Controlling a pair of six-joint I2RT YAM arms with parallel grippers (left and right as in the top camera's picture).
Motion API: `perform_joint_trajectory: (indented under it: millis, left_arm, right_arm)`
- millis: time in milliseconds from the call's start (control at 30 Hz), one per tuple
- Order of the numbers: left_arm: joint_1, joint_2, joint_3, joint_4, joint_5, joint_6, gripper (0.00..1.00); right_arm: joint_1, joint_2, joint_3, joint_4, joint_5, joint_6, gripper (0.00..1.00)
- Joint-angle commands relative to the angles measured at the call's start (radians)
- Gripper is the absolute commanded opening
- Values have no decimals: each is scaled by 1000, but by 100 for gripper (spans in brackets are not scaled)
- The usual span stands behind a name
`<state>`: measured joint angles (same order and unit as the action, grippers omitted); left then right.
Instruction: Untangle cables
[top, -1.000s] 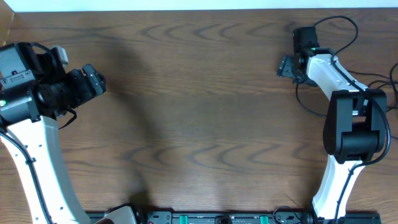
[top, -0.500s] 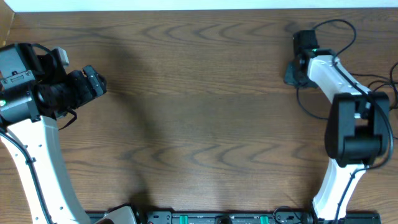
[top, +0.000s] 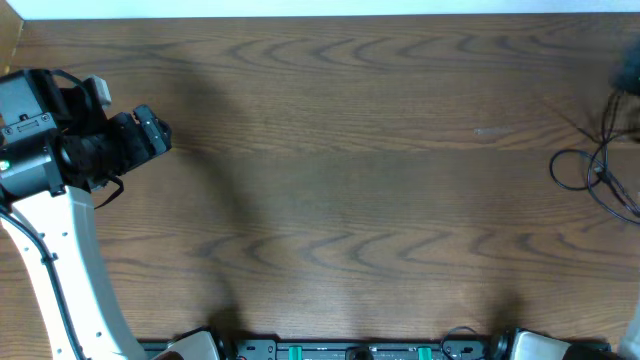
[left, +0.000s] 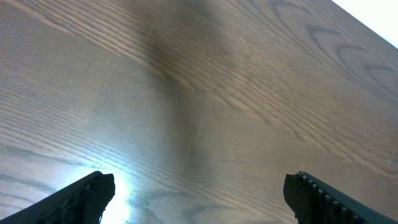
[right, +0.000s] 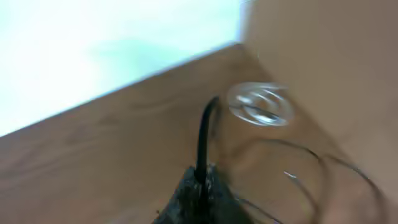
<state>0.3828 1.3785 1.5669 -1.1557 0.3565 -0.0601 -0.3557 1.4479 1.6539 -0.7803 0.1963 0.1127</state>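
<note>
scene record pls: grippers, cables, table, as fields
left gripper: open, nothing between its fingers, above the table
right gripper: shut, one thin black cord rises from its tips; wrist view blurred
cables: loose black loops at the right edge in the overhead view
table: dark wood grain
right arm: almost wholly outside the overhead view
</note>
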Motion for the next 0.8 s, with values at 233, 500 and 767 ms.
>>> perform_joint_trajectory:
  millis: [233,500,767]
  left_arm:
    - [2,2,6,-3,-9,22,93]
    - [2,2,6,-3,-9,34,93]
    - [2,2,6,-6,-9,41,93]
  right_arm:
    - [-491,349,-25,84,-160,32,1]
    - [-621,611,-25,108,-161,-12,1]
    - [-666,797,-25,179,-164,-73,1]
